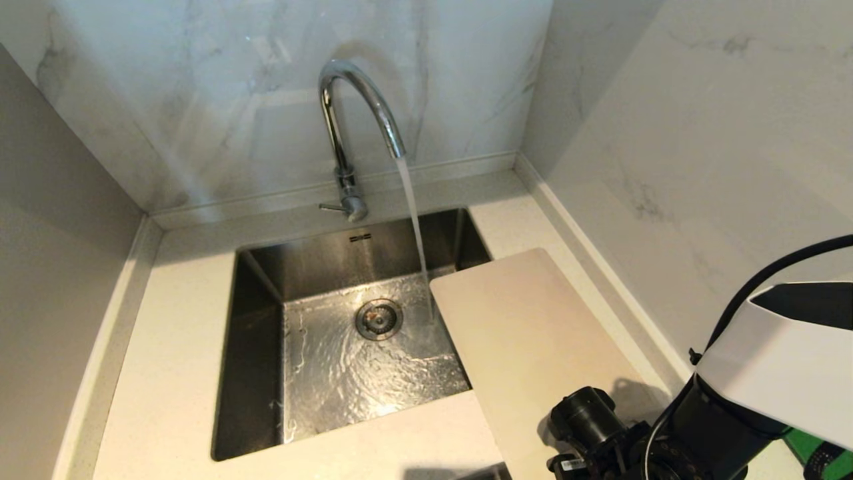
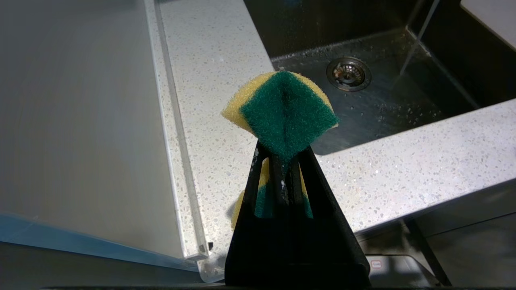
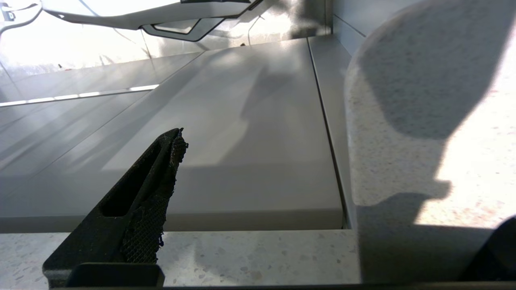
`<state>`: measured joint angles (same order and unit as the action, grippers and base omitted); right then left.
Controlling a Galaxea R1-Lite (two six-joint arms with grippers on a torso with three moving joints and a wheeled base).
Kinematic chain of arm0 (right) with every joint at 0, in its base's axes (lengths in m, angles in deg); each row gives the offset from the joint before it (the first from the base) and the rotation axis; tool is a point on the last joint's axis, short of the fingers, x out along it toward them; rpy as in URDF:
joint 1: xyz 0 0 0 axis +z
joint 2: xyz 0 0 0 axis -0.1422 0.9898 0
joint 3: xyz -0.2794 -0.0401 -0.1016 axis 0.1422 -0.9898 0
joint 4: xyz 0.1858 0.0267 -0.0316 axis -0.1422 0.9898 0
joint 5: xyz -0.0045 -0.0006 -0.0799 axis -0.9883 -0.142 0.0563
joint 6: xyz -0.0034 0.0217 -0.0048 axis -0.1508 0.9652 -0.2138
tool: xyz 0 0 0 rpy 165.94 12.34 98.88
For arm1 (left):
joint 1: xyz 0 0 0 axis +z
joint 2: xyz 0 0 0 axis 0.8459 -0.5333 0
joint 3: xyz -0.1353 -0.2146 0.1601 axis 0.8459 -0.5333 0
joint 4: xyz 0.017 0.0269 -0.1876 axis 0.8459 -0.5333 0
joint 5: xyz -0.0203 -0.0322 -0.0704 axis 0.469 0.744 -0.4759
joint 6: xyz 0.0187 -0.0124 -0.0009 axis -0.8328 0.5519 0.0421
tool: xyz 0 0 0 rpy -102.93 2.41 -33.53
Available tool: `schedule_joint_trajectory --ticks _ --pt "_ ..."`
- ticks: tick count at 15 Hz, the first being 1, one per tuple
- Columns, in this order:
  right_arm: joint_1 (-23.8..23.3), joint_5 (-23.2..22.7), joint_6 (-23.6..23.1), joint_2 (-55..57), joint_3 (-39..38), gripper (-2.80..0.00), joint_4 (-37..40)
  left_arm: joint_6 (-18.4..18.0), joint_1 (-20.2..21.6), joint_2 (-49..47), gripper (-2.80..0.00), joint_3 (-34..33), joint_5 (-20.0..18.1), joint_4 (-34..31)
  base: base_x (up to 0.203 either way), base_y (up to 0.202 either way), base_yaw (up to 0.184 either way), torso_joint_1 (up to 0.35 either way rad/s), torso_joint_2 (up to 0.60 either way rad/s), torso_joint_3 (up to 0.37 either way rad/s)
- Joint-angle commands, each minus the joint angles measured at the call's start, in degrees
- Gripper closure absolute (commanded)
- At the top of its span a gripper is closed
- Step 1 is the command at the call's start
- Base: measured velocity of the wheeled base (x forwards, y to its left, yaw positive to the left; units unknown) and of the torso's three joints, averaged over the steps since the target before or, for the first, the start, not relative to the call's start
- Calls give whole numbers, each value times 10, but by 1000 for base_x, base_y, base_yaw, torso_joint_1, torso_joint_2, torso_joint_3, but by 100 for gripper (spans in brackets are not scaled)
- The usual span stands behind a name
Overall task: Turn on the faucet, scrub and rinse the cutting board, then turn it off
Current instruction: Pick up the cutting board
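Left gripper [image 2: 284, 161] clamped shut on a green-and-yellow sponge [image 2: 282, 110], sponge sticking out past the fingertips; beyond and below it, the steel sink [image 2: 403, 104] with only running water and a round drain [image 2: 348, 73] inside. Right gripper [image 3: 322, 201] spread wide with nothing between the jaws, one black finger [image 3: 133, 201] showing, low over the speckled counter [image 3: 242, 257]. Just ahead of that gripper, the cutting board [image 1: 526, 333] flat on the counter, one corner jutting over the sink's rim. Farther off behind the sink, the faucet [image 1: 353, 127] upright, pouring a thin stream [image 1: 414, 220] into the basin beside the board's corner
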<state>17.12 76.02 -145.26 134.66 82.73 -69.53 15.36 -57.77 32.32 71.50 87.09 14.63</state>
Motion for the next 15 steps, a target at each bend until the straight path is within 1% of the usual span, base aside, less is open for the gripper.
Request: schedule_joint_trajectory --ticks 1,5,11,13,15 --pt "2 0 -4 6 -1 -280 0 0 0 0 0 0 0 0 0 0 0 0 0 0" --pt "7 12 -4 7 -3 -280 -4 0 0 1 0 0 0 0 0 0 0 0 0 0" --pt "6 11 -2 16 -5 -280 -7 0 0 1 0 -1 0 0 0 0 0 0 0 0" --pt "6 11 -2 23 -15 -280 -34 0 0 0 0 0 0 0 0 0 0 0 0 0" --pt "6 6 1 33 -28 -280 -76 0 0 0 0 -1 0 0 0 0 0 0 0 0"
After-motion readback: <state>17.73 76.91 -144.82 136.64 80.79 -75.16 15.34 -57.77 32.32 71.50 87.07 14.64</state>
